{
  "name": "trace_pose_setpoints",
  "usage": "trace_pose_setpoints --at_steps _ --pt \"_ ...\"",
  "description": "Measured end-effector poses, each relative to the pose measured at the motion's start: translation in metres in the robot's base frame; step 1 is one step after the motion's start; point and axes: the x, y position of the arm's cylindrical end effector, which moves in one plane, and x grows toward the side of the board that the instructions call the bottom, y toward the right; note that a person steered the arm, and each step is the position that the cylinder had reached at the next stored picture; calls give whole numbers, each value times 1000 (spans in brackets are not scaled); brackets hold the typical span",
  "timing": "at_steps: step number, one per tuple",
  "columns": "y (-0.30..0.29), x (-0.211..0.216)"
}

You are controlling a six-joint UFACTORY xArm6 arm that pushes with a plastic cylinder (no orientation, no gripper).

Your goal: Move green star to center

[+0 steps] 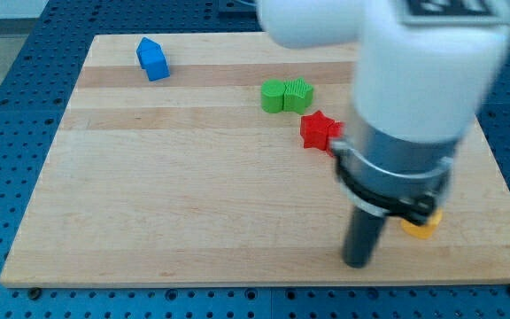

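Note:
Two green blocks sit touching each other near the top middle of the wooden board (149, 195): a left one (274, 96) and a right one (299, 94). The right one is the star. A red star (319, 130) lies just below and right of them. My tip (358, 264) rests on the board at the view's lower right, well below the green blocks and the red star, touching no block.
Two blue blocks sit touching near the top left corner. A yellow block (420, 225) is half hidden behind the arm, just right of my rod. The large white and grey arm body covers the board's upper right.

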Motion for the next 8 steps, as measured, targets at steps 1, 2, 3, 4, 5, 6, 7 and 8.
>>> trace_pose_setpoints --at_steps 1,2,3,4,5,6,7,8 --pt "35 -3" --pt "45 -21" --pt "45 -42" --pt "53 -43" --pt "61 -2" --pt "76 7" --pt "76 -14" --pt "76 -33"
